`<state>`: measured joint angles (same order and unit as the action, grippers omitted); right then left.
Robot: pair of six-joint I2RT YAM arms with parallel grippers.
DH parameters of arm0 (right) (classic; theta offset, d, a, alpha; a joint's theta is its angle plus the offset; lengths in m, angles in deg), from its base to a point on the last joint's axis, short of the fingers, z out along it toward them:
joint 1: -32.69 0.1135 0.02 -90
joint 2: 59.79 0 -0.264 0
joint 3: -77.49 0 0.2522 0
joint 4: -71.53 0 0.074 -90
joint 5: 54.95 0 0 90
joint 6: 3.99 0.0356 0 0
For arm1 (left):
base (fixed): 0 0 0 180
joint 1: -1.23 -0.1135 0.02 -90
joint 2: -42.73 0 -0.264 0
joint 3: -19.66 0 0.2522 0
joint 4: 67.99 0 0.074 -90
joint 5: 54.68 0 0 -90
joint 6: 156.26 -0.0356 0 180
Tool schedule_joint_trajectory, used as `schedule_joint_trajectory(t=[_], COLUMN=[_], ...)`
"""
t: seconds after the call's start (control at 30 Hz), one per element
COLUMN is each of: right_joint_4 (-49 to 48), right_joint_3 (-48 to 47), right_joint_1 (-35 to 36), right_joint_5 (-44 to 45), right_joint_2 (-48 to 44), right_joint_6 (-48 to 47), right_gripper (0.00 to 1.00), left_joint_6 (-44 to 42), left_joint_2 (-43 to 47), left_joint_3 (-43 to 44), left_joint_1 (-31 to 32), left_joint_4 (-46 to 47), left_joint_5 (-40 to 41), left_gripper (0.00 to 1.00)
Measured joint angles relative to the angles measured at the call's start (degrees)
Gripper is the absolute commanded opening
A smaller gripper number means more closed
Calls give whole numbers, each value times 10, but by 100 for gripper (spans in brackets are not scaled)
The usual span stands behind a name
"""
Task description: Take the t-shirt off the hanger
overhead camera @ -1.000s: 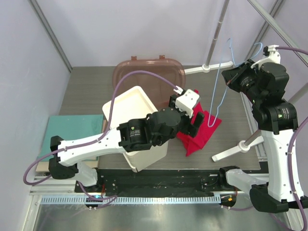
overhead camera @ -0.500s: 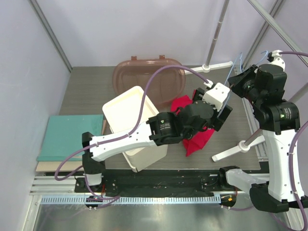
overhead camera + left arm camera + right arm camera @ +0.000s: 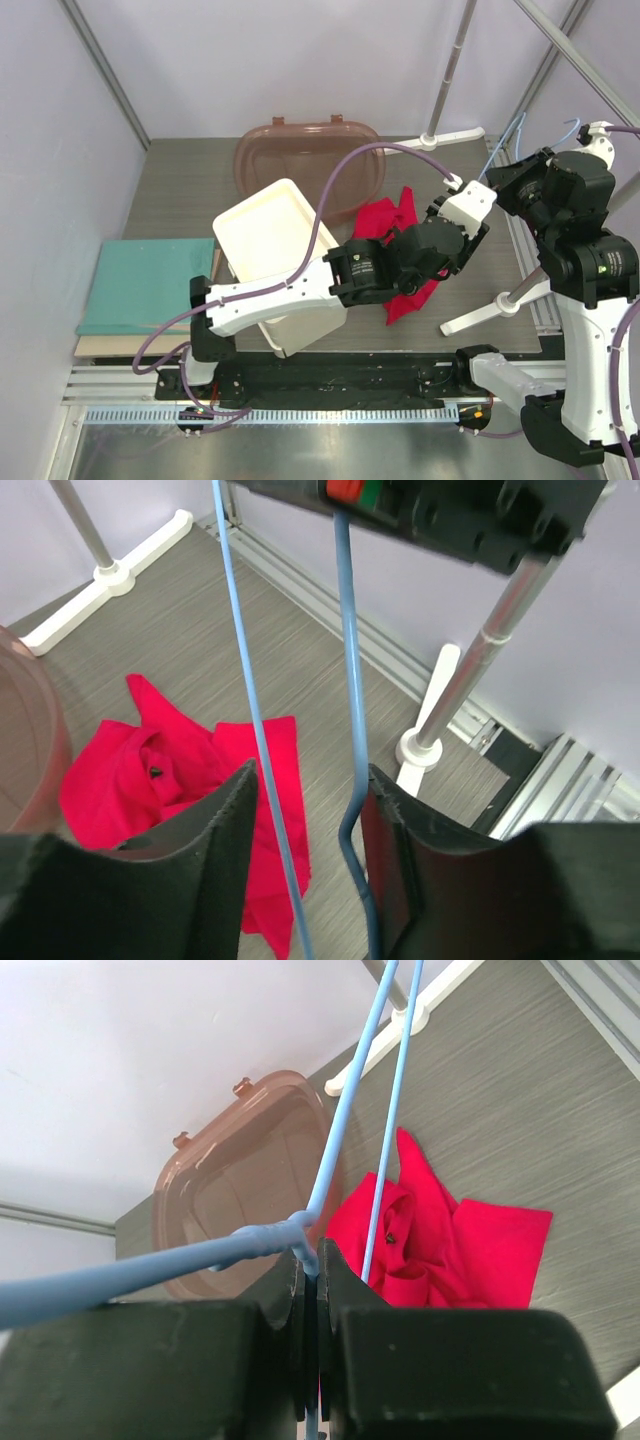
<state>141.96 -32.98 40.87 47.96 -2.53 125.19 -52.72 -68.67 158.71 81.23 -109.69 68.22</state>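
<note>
Grey wood-grain tabletop (image 3: 190,190) inside pale walls, a white box (image 3: 265,235) near the front and a brown see-through lid (image 3: 300,155) behind it. The t-shirt (image 3: 380,218) lies in a crumpled red heap on the tabletop just right of the box, partly hidden by the left arm from above. The wrist views show it bunched up on the boards (image 3: 170,770) (image 3: 440,1235).

The hanger (image 3: 345,1120) is up in the air over on the right. The right claw (image 3: 310,1280) has it pinched tight, fingers closed on the wire just below the twisted neck. The left claw (image 3: 305,800) is about half open with nothing gripped. Two blue wires of the hanger (image 3: 347,630) run down through the gap between its fingers, and whether they touch I cannot tell. A white-footed metal pole (image 3: 480,650) stands beyond it.
</note>
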Motion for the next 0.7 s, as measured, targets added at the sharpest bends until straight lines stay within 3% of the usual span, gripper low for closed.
schedule_joint_trajectory(t=[0.1,0.13,0.2,0.23,0.4,0.43,0.5,0.53,0.57,0.6,0.67,0.7], right_joint_4=[5,5,9,9,10,14,21,23,25,26,29,31], right_joint_3=[5,5,6,6,15,15,15,15,15,15,15,15], right_joint_1=[0,0,0,0,0,0,0,1,1,1,1,1], right_joint_5=[0,0,-1,-1,-5,-8,-14,-15,-17,-19,-27,-30], right_joint_2=[0,0,0,0,-12,-18,-33,-41,-47,-56,-74,-81], right_joint_6=[3,3,3,3,3,2,-4,-8,-10,-18,-28,-31], right_gripper=[1,1,2,6,27,37,48,61,67,68,80,80], left_joint_6=[2,2,7,9,12,12,15,15,17,19,24,25], left_joint_2=[-13,-16,-19,-21,-21,-21,-21,-21,-21,-21,-15,-13], left_joint_3=[18,20,21,21,21,21,21,21,21,19,10,8], left_joint_1=[0,0,0,1,3,3,0,-2,-3,-3,-7,-8], left_joint_4=[-1,-1,-1,0,-7,-7,-12,-13,-15,-15,-17,-19], left_joint_5=[0,0,-1,-3,-3,-1,4,5,5,5,4,2], left_gripper=[31,21,12,0,0,0,0,0,0,0,0,0])
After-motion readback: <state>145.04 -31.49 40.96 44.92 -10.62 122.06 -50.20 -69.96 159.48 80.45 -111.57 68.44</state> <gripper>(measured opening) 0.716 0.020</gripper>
